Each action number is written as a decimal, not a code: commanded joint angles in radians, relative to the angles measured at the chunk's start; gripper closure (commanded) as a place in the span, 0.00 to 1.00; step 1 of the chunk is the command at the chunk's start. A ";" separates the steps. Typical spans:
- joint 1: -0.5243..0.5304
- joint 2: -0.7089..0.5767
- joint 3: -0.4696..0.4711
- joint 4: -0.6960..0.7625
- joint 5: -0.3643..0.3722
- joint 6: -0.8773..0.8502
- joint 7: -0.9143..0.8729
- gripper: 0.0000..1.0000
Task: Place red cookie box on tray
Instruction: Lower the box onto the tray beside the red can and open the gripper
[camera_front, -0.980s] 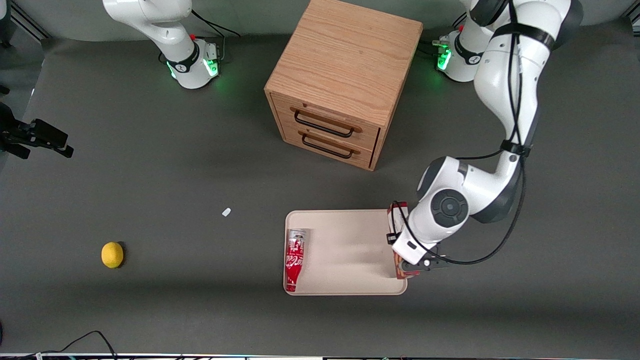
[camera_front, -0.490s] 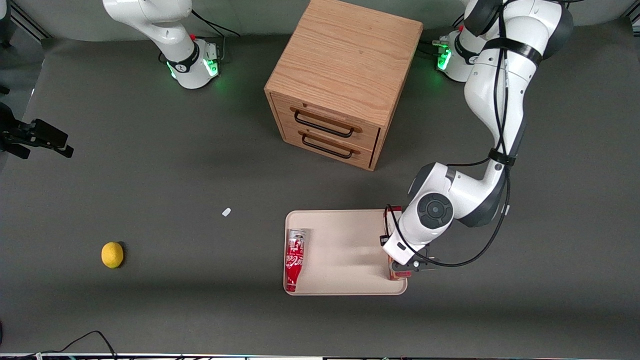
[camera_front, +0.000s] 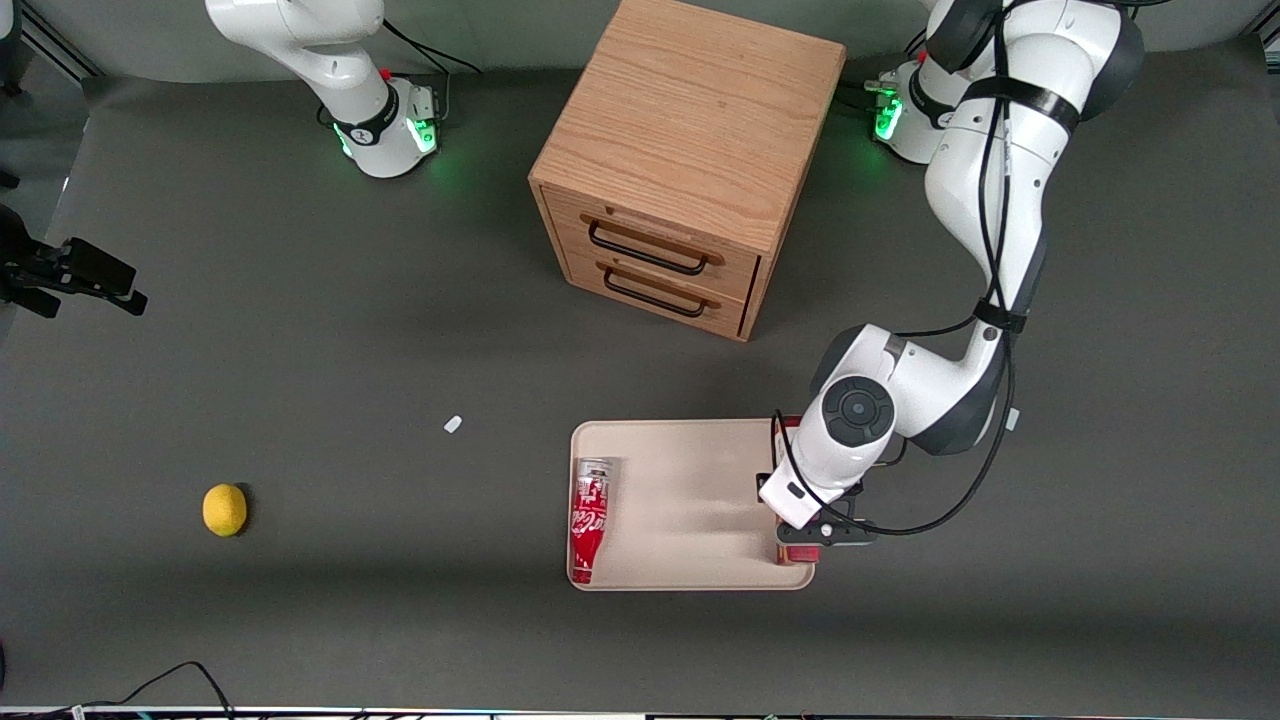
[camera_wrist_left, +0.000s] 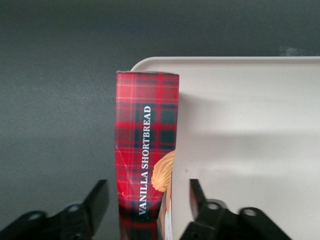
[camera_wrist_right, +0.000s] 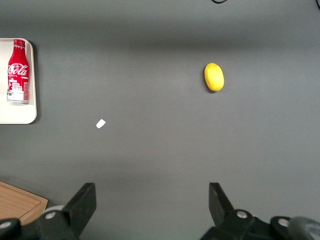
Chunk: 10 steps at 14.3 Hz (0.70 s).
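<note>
The red cookie box (camera_wrist_left: 145, 150) is a tartan box marked "VANILLA SHORTBREAD" with a cookie picture on its side. It stands on a long narrow side along the beige tray's (camera_wrist_left: 250, 125) edge toward the working arm's end. I cannot tell whether it rests on the rim or inside it. My left gripper (camera_wrist_left: 147, 192) straddles the box with its fingers (camera_wrist_left: 100, 197) open, a small gap on each side. In the front view the wrist and gripper (camera_front: 815, 533) cover most of the box; only red bits (camera_front: 808, 553) show at the tray's (camera_front: 690, 500) edge.
A red Coca-Cola bottle (camera_front: 590, 518) lies in the tray at its edge toward the parked arm's end. A wooden drawer cabinet (camera_front: 690, 150) stands farther from the front camera. A lemon (camera_front: 224, 509) and a small white scrap (camera_front: 453, 424) lie toward the parked arm's end.
My left arm's wrist has shifted a little toward the parked arm's end, bringing the box from just over the tray's rim closer onto the tray's edge.
</note>
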 joint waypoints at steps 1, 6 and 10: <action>-0.010 -0.009 0.007 0.007 0.018 0.007 -0.028 0.00; 0.005 -0.091 0.007 -0.035 -0.010 -0.007 -0.021 0.00; 0.062 -0.255 0.004 -0.102 -0.138 -0.083 0.017 0.00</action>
